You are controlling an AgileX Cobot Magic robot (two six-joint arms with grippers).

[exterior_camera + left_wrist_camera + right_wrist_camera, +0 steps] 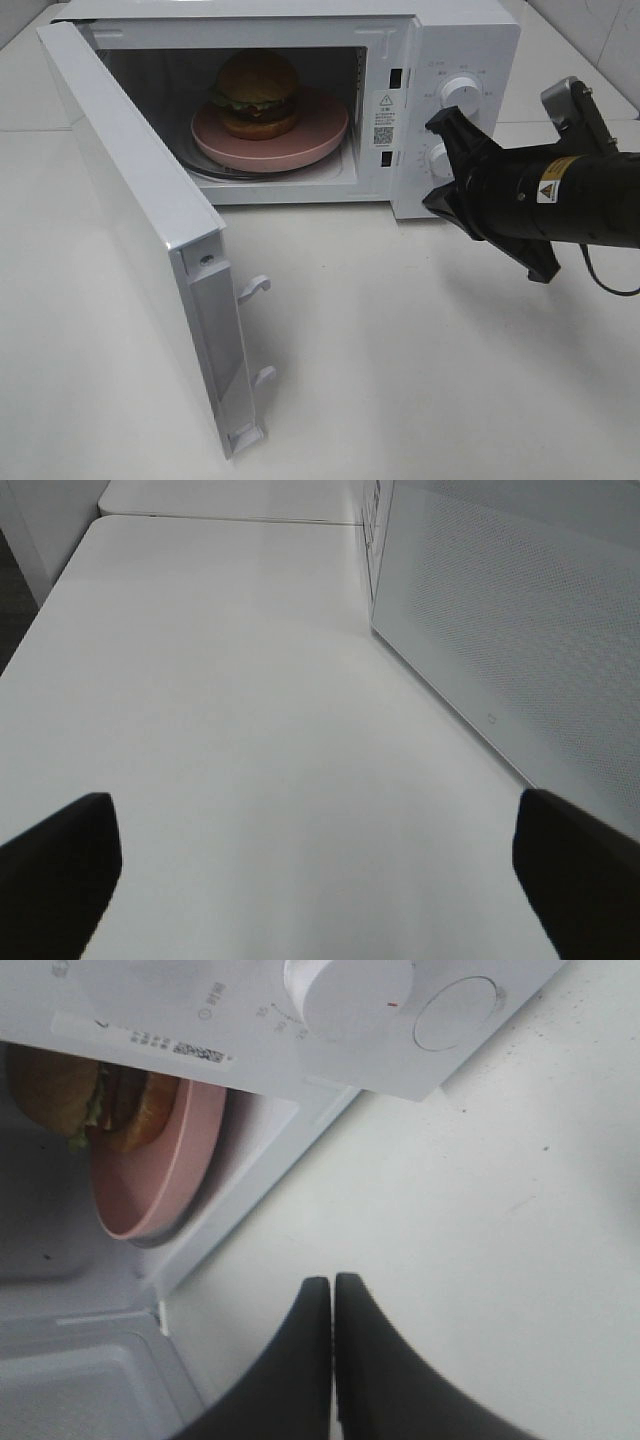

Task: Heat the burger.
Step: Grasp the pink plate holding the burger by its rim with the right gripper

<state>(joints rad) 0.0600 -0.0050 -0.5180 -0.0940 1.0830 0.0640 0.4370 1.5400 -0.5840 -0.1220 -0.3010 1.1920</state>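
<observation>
We see nothing of the left end effector [312,815] in the high view. Only its wrist camera shows it, as two dark fingertips cut off at the lower corners, standing wide apart with only bare desk [250,680] between them. Beside it rises a perforated white panel [500,630]; whether that is the door or a wall of the oven we cannot tell. The right arm runs off the right edge of the high view, and its fingertips are hard to pick out there against the black housing. Its wrist camera settles the matter: the right end effector [333,1285] is closed, fingers pressed together, gripping nothing.

The microwave [470,40] stands at the back of the desk with its door [130,220] swung wide open toward the front left, latch hooks [255,288] on its free edge. The desk in front of the cavity, to the right of the door, is open room.

The burger [257,92] sits on the pink plate [270,150] inside the cavity, its back in shadow. The right end effector hangs in front of the control panel, near the lower knob [437,155]. It is outside the cavity, to the right of the burger and apart from it. In its wrist view the panel's edge cuts off part of the burger.
</observation>
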